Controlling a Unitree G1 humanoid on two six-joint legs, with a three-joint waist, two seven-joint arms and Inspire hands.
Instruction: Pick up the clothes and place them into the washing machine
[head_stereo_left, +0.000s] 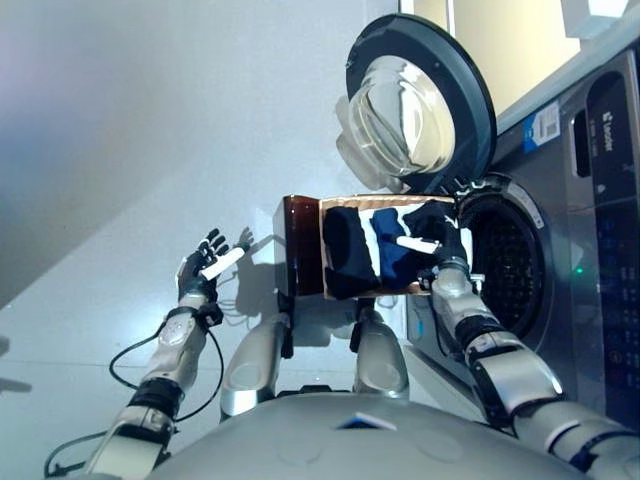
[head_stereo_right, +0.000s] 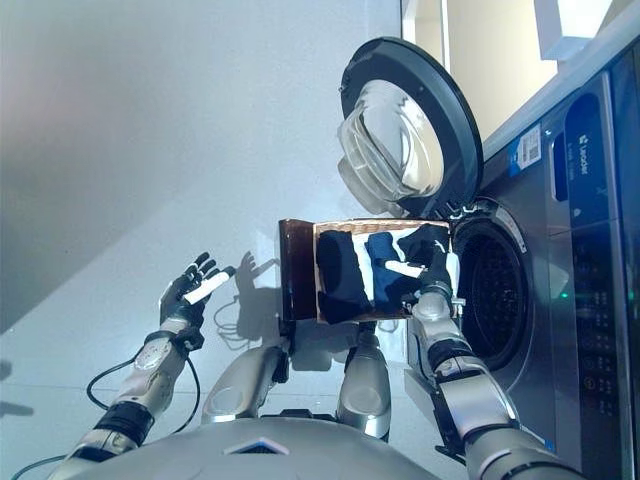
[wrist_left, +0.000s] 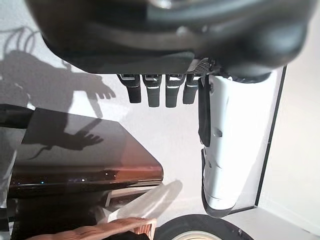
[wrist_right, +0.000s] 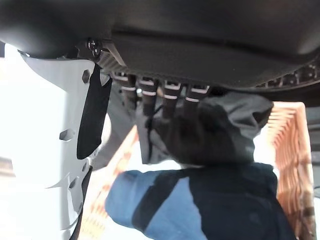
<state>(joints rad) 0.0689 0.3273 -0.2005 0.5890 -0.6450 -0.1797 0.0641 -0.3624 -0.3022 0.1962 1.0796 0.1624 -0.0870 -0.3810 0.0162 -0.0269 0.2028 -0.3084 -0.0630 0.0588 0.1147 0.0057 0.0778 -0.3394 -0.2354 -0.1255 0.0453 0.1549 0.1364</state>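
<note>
The right hand (head_stereo_left: 437, 240) reaches into a woven basket (wrist_right: 287, 150) that sits on a dark brown stand (head_stereo_left: 298, 245) just in front of the robot, beside the washing machine (head_stereo_left: 590, 230). Its fingers (wrist_right: 167, 107) reach down to a dark piece of the clothes (head_stereo_left: 375, 250), open at the bunched black fabric while the white-covered thumb stands out to one side. The clothes are all in the basket (dark navy and black pieces with a lighter blue one among them), and the right wrist view shows the blue garment lying beside the black one that the hand reaches for. The washing machine's round door (head_stereo_left: 420, 105) stands swung wide open above the basket, and the dark drum opening (head_stereo_left: 510, 265) lies just to the right of the basket, close to the right hand. The left hand (head_stereo_left: 205, 265) hangs well apart to the left over the pale floor (head_stereo_left: 90, 330), its fingers straight and spread, holding nothing.
</note>
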